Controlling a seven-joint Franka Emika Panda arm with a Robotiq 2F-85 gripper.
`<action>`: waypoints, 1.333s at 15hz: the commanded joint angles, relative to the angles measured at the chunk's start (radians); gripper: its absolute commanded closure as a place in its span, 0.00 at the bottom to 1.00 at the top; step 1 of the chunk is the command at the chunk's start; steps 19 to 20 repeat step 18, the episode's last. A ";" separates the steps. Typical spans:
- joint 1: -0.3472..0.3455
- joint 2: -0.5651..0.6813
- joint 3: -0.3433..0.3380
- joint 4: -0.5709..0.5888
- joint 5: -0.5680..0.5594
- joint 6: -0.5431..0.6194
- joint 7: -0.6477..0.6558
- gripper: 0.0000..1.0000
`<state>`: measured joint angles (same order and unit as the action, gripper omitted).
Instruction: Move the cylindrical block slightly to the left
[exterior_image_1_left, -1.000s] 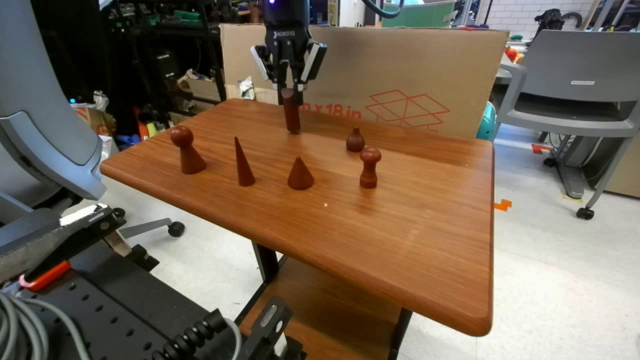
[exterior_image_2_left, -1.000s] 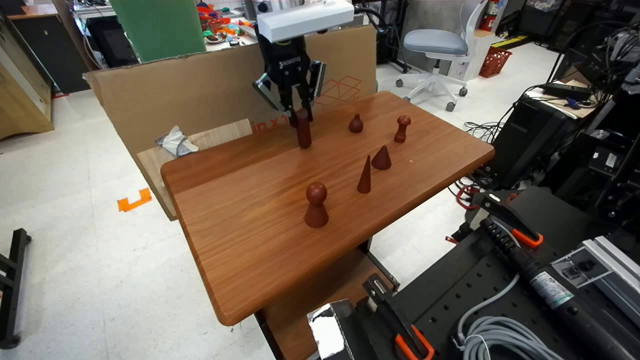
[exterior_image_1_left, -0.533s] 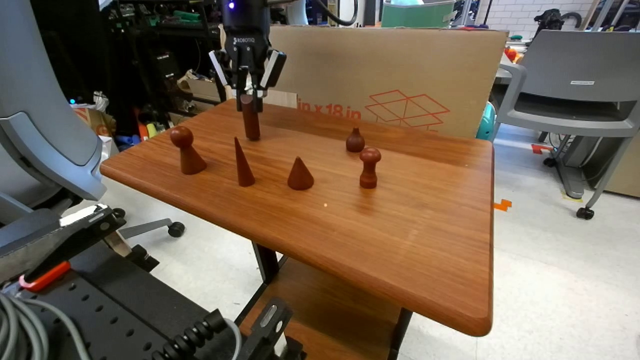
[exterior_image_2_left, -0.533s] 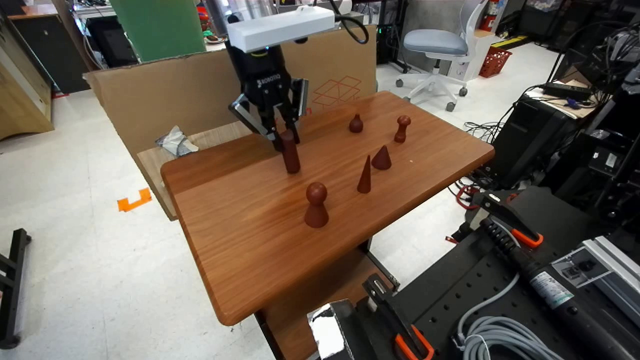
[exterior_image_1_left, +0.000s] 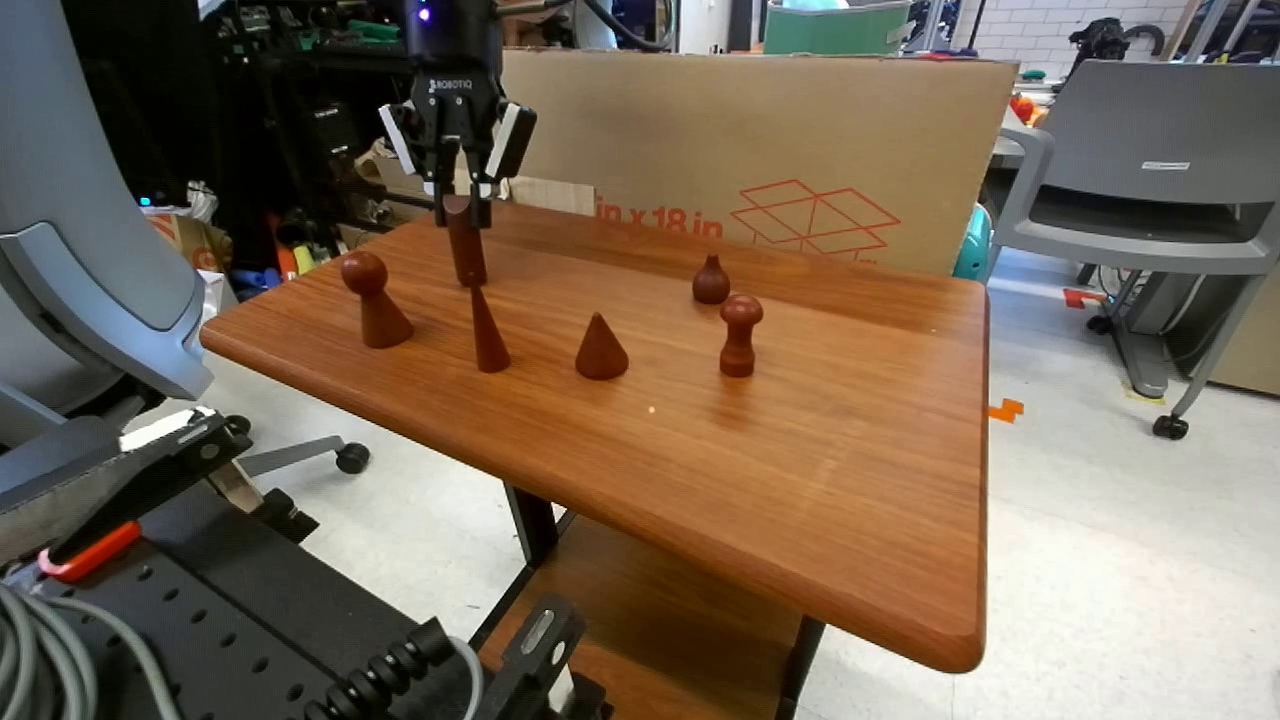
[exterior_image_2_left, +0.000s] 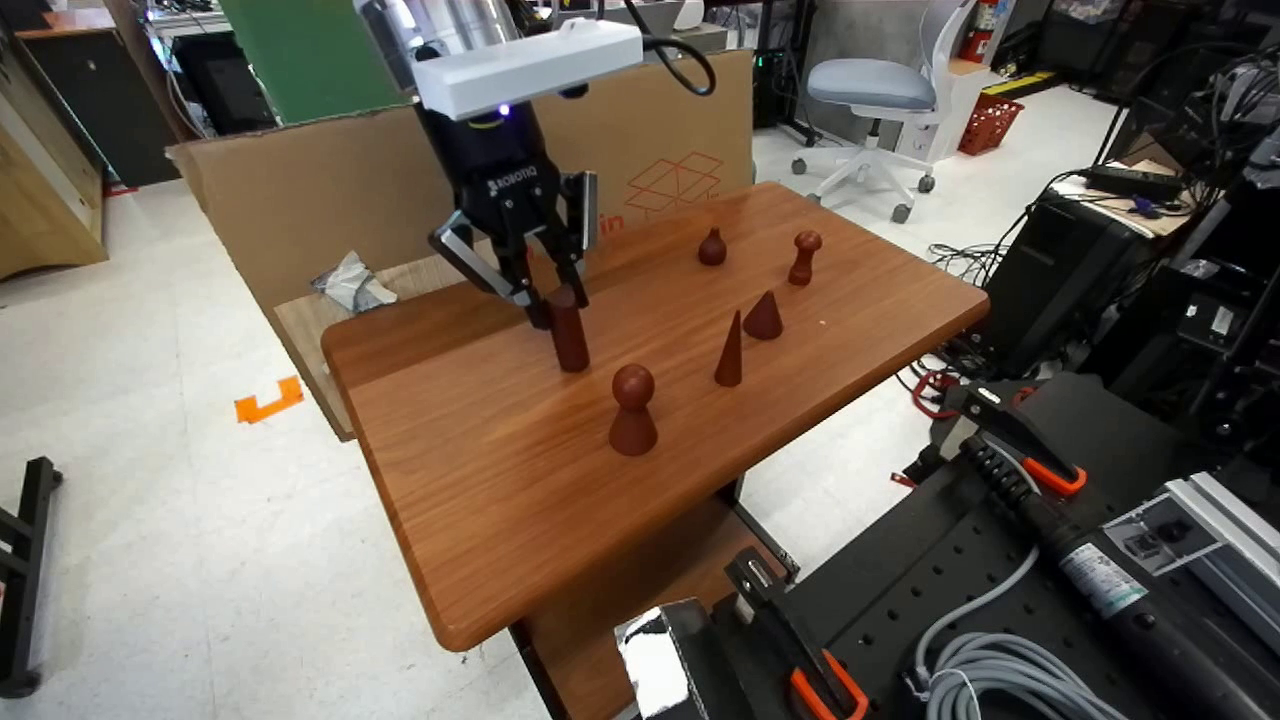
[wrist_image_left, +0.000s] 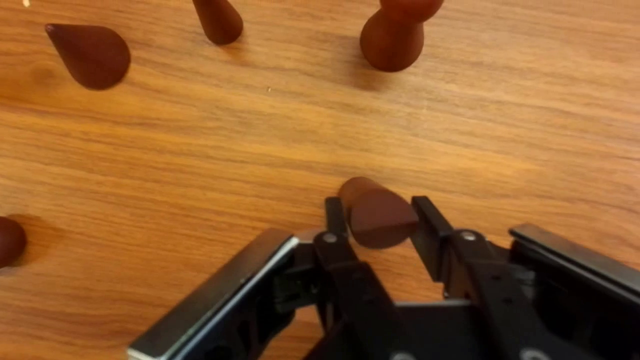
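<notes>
The cylindrical block (exterior_image_1_left: 467, 245) is a dark reddish-brown flat-topped post. It stands nearly upright between the fingers of my gripper (exterior_image_1_left: 460, 215). It also shows in an exterior view (exterior_image_2_left: 570, 342) and in the wrist view (wrist_image_left: 382, 216). My gripper (exterior_image_2_left: 561, 308) is shut on its upper part, one finger on each side; the wrist view shows the gripper (wrist_image_left: 381, 212) around its flat top. The block's bottom is at or just above the table (exterior_image_1_left: 820, 500); I cannot tell whether it touches.
The tall cone (exterior_image_1_left: 490, 340) and ball-topped pawn (exterior_image_2_left: 633, 410) stand near the block, towards the table's front edge. The short cone (exterior_image_1_left: 601, 352), knob-topped piece (exterior_image_1_left: 738, 340) and small teardrop piece (exterior_image_1_left: 711, 281) stand further off. A cardboard sheet (exterior_image_1_left: 850, 130) rises behind the table.
My gripper and the cylindrical block have moved together left and slightly nearer in an exterior view, towards the ball-topped pawn. The other pieces have not moved.
</notes>
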<state>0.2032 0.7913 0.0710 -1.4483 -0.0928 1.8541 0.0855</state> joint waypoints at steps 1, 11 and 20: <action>0.003 -0.009 -0.001 -0.004 -0.010 -0.034 -0.018 0.30; -0.008 -0.292 0.004 -0.243 -0.001 -0.003 0.006 0.00; -0.018 -0.393 0.004 -0.292 -0.003 -0.054 0.028 0.00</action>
